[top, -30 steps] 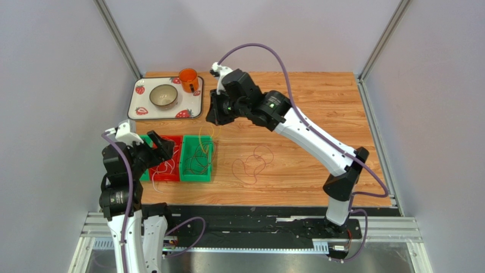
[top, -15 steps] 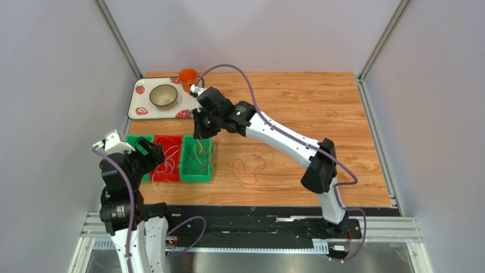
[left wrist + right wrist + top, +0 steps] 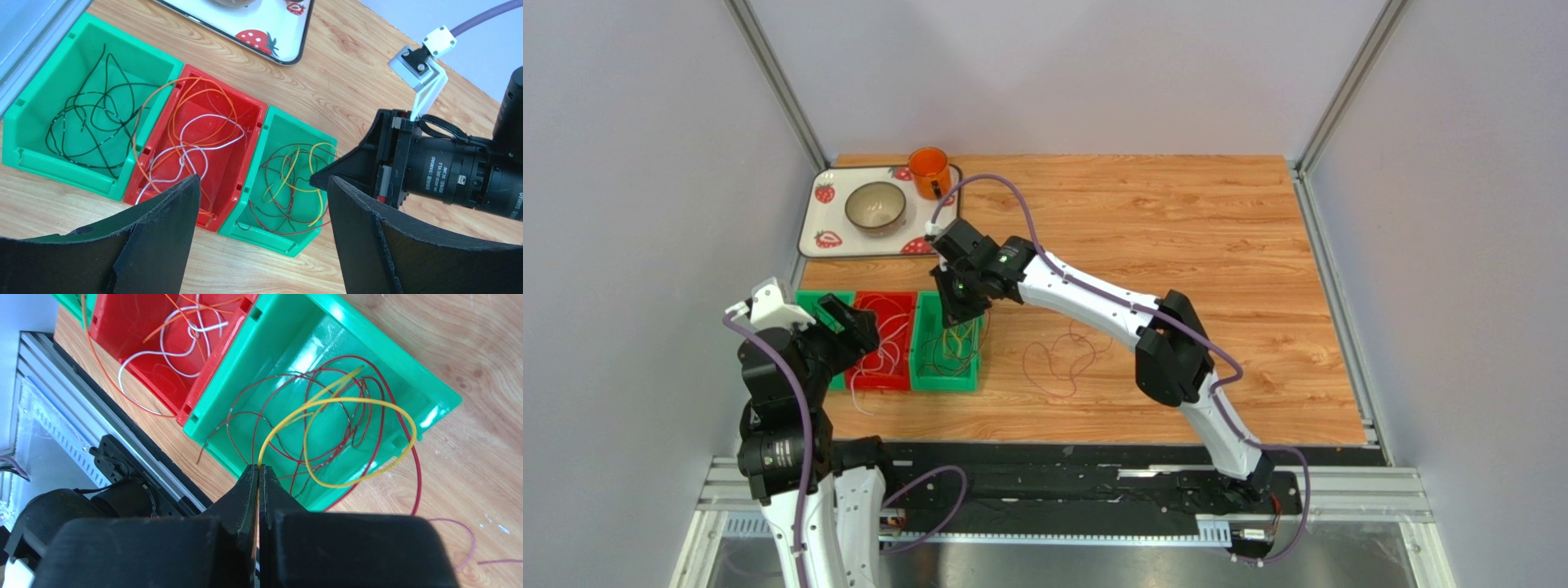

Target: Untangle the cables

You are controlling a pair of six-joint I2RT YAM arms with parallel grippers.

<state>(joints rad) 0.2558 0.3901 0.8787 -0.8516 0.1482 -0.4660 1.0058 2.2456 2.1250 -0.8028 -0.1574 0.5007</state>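
My right gripper (image 3: 258, 469) is shut on the end of a yellow cable (image 3: 362, 399), whose loop hangs into the right green bin (image 3: 393, 360) among dark red-brown cables (image 3: 415, 478). In the top view the right gripper (image 3: 955, 298) is over that bin (image 3: 946, 380). The red bin (image 3: 245, 153) holds orange (image 3: 184, 92) and white cables (image 3: 202, 119). The left green bin (image 3: 37, 165) holds a dark cable (image 3: 92, 122). My left gripper (image 3: 263, 184) is open and empty, above the bins' near side. A red-brown cable (image 3: 1063, 355) lies looped on the table.
A strawberry-patterned tray (image 3: 824, 233) with a bowl (image 3: 875, 206) lies at the back left, with an orange mug (image 3: 929, 172) at its corner. The enclosure wall runs close along the bins' left side. The right arm (image 3: 1100, 306) stretches across the table's middle.
The right arm has come down and to the left from high at the back, bringing the yellow cable to the right green bin. The left gripper has drawn back a little to the left.
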